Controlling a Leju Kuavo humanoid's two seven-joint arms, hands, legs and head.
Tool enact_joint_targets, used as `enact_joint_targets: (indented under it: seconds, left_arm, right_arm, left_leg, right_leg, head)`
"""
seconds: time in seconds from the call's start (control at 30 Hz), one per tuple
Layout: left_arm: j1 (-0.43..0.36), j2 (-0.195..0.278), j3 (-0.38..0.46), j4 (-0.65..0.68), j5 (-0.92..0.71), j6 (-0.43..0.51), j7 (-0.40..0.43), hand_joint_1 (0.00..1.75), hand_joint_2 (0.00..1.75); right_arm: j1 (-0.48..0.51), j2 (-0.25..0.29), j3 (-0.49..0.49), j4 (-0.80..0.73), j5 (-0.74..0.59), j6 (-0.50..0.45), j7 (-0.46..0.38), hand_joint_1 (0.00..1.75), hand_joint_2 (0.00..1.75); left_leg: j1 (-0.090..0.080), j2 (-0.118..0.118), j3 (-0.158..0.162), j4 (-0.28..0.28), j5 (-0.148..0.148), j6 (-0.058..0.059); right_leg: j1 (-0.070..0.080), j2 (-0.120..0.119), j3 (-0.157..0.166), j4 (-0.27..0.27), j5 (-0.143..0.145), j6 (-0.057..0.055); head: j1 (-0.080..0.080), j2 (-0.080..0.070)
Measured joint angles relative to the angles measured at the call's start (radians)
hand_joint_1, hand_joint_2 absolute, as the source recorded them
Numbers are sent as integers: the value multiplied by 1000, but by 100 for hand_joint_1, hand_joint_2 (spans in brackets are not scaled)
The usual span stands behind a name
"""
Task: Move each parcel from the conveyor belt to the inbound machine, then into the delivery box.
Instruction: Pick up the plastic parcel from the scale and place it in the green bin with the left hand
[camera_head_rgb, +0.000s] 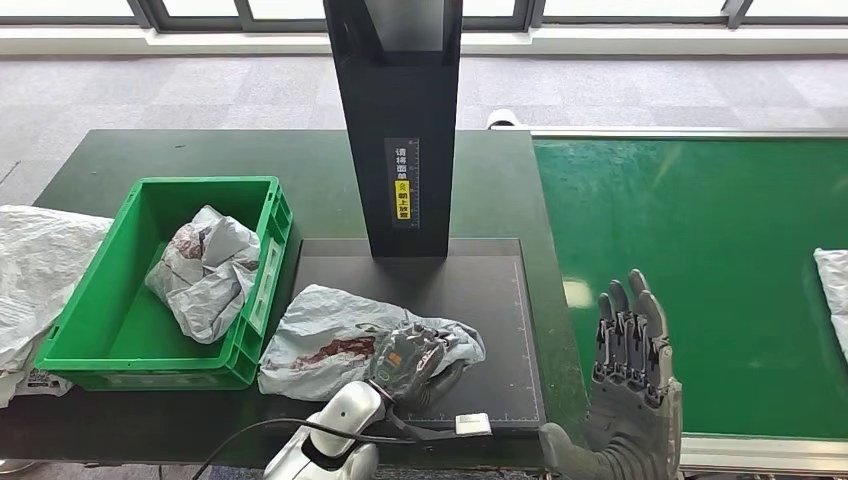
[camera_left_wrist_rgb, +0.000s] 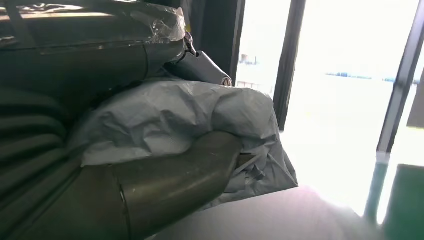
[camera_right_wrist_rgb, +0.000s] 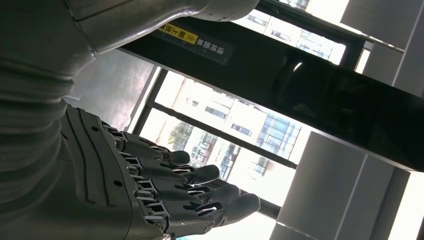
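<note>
A crumpled grey parcel (camera_head_rgb: 335, 338) with a dark red stain lies on the black platform of the inbound machine (camera_head_rgb: 490, 300), in front of its black column (camera_head_rgb: 398, 120). My left hand (camera_head_rgb: 412, 360) grips the parcel's right end; in the left wrist view the thumb (camera_left_wrist_rgb: 170, 185) presses under the grey wrapping (camera_left_wrist_rgb: 175, 117). My right hand (camera_head_rgb: 632, 360) is open, fingers straight up, over the near left edge of the green conveyor belt (camera_head_rgb: 700, 260); the right wrist view shows its fingers (camera_right_wrist_rgb: 200, 192) holding nothing. Another parcel (camera_head_rgb: 835, 290) lies at the belt's right edge.
A green delivery box (camera_head_rgb: 100, 350) stands left of the platform with one grey parcel (camera_head_rgb: 205, 270) inside. A white bag (camera_head_rgb: 35, 270) lies at the far left. A small white tag (camera_head_rgb: 472, 424) hangs from the strap on my left wrist.
</note>
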Motion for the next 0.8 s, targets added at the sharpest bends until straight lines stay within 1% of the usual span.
enact_joint_targets:
  seconds: [0.03, 0.13, 0.23, 0.33, 0.4, 0.47, 0.53, 0.57, 0.63, 0.73, 0.8]
  left_arm:
    - [36, 8, 0, -127, 12, 74, -17, 175, 175]
    - [164, 38, 5, -579, 62, 298, -86, 175, 175]
    - [210, 48, 11, -746, 76, 332, -107, 175, 175]
    - [240, 55, 15, -842, 81, 361, -129, 175, 175]
    - [254, 57, 19, -891, 100, 410, -175, 175, 175]
    - [268, 55, 28, -942, 140, 453, -259, 175, 175]
    - [280, 48, 45, -987, 182, 467, -355, 175, 175]
    - [285, 43, 57, -1005, 197, 468, -396, 175, 175]
    - [288, 34, 86, -1042, 229, 468, -446, 175, 175]
    - [254, 28, 140, -1075, 342, 468, -462, 175, 175]
    - [198, 31, 194, -1077, 458, 468, -463, 175, 175]
  right_arm:
    - [-5, 5, -2, -3, -5, 17, 0, 0, 175]
    - [-14, 17, -10, -13, -23, 53, 11, 0, 175]
    - [-15, 17, -15, -14, -28, 53, 14, 0, 175]
    - [-15, 17, -16, -14, -33, 51, 15, 0, 175]
    - [-16, 17, -16, -14, -40, 42, 19, 0, 175]
    - [-16, 17, -16, -14, -48, 24, 27, 0, 175]
    - [-17, 17, -16, -11, -56, -9, 29, 0, 175]
    - [-18, 17, -16, -7, -58, -33, 27, 0, 175]
    - [-22, 15, -16, 12, -68, -101, 25, 0, 175]
    - [-41, -5, -5, 67, -108, -239, 25, 0, 175]
    - [-53, -30, 15, 112, -142, -317, 22, 0, 175]
  left_leg:
    - [0, 0, -2, 0, 1, -1]
    - [0, -1, -7, 0, 2, -2]
    - [0, -1, -8, 0, 2, -2]
    - [0, -1, -8, 0, 2, -2]
    - [0, -1, -9, 0, 2, -2]
    - [0, -1, -9, 0, 2, -2]
    - [0, -1, -9, 0, 2, -2]
    - [0, -1, -9, 0, 2, -2]
    - [0, -1, -9, 0, 2, -2]
    - [0, -1, -8, 0, 2, -2]
    - [0, -2, -9, 0, 3, -2]
  right_leg:
    - [0, 0, -2, 0, 0, 0]
    - [0, 1, -8, 1, 2, -1]
    - [0, 0, -9, 1, 1, -1]
    - [0, 0, -10, 1, 1, -1]
    - [0, 0, -10, 1, 1, -1]
    - [0, -1, -10, 1, 1, -1]
    - [0, -1, -10, 1, 1, -1]
    - [0, -1, -10, 1, 1, -1]
    - [0, -1, -10, 1, 1, -1]
    - [0, -1, -10, 1, 1, -1]
    - [0, -2, -9, 1, 2, -2]
  head:
    - [0, 0]
    - [0, 0]
    - [0, 0]
    - [0, 0]
    - [0, 0]
    - [0, 0]
    - [0, 0]
    - [0, 0]
    - [0, 0]
    - [0, 0]
    - [0, 0]
